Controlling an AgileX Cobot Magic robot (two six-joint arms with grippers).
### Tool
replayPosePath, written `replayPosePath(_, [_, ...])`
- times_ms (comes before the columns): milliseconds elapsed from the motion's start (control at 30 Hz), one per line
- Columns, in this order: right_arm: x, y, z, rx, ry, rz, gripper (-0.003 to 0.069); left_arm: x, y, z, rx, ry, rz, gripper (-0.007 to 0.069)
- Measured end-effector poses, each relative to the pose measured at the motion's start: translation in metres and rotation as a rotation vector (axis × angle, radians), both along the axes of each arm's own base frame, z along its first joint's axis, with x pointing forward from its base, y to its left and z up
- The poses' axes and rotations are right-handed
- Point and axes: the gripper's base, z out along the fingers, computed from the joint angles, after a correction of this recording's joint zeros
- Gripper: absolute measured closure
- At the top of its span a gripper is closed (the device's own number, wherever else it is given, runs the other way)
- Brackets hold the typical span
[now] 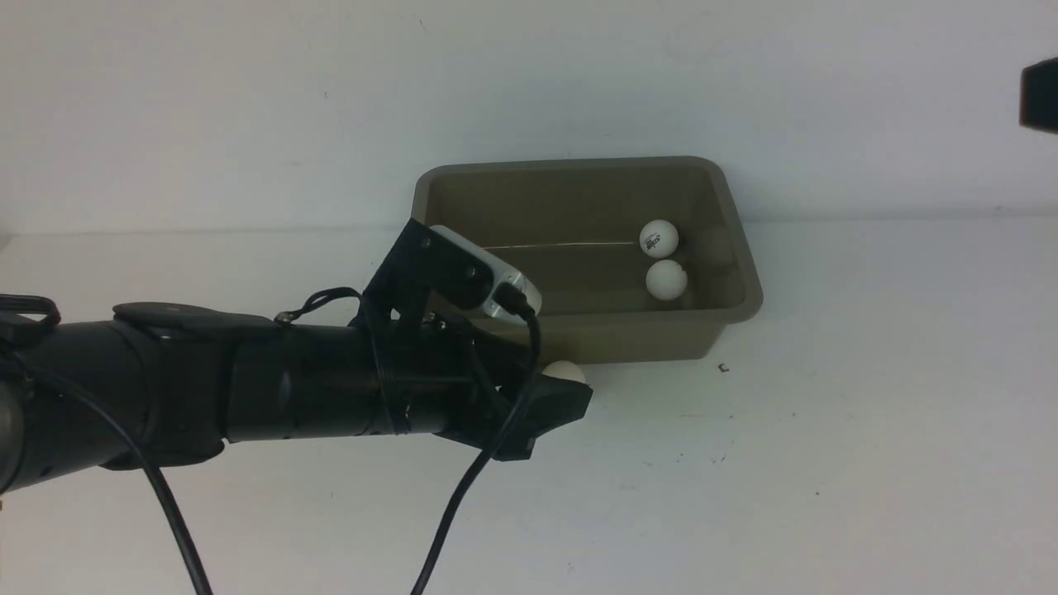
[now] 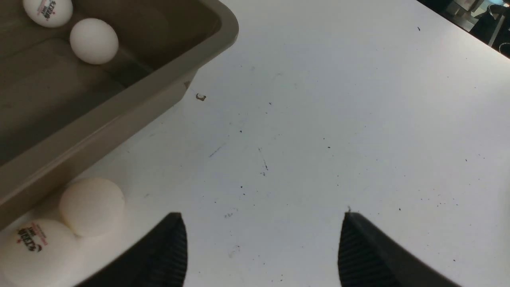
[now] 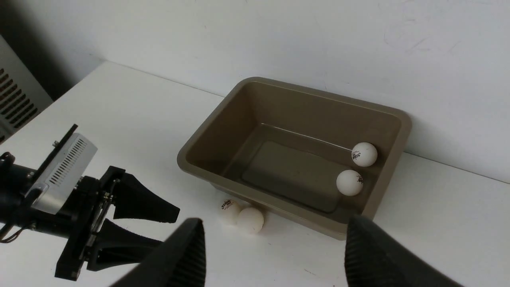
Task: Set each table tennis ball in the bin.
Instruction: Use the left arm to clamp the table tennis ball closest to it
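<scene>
White counter (image 1: 826, 463), plain white wall behind. Taupe bin (image 1: 579, 340) sits mid-frame in the front view, a bit right of centre, back against the wall.

Two table tennis balls are inside, at the bin's right end: logo ball (image 1: 659, 238), with plain ball (image 1: 665, 279) just below it. They are close together; can't tell if they touch.

Two are not in yet. They lie on the counter outside, up against the bin's near wall toward its left end: outer plain ball (image 3: 250, 220) and outer logo ball (image 3: 228, 210), touching each other. The front view shows only a sliver of one, just above the left arm's tip, lower centre of frame.

Some way above the counter, left pincer (image 2: 263, 217) has jaws spread wide with nothing between them. The outer pair lies just beside one finger, outside the gap.

Well above the counter, right pincer (image 3: 275, 221) also has jaws wide and is empty.

Judgement: about half done, two of four binned. The left arm looks staged for the next pick but must shift toward the bin wall to straddle a ball. Tight spot, and the balls may roll.
</scene>
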Motion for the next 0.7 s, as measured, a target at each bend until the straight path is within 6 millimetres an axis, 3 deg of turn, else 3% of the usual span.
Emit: replayPosePath(700, [-0.004,0.013,0.0,0.0,0.001,0.079,0.023,0.0,0.0,0.0,0.0,0.001,0.0,0.0164])
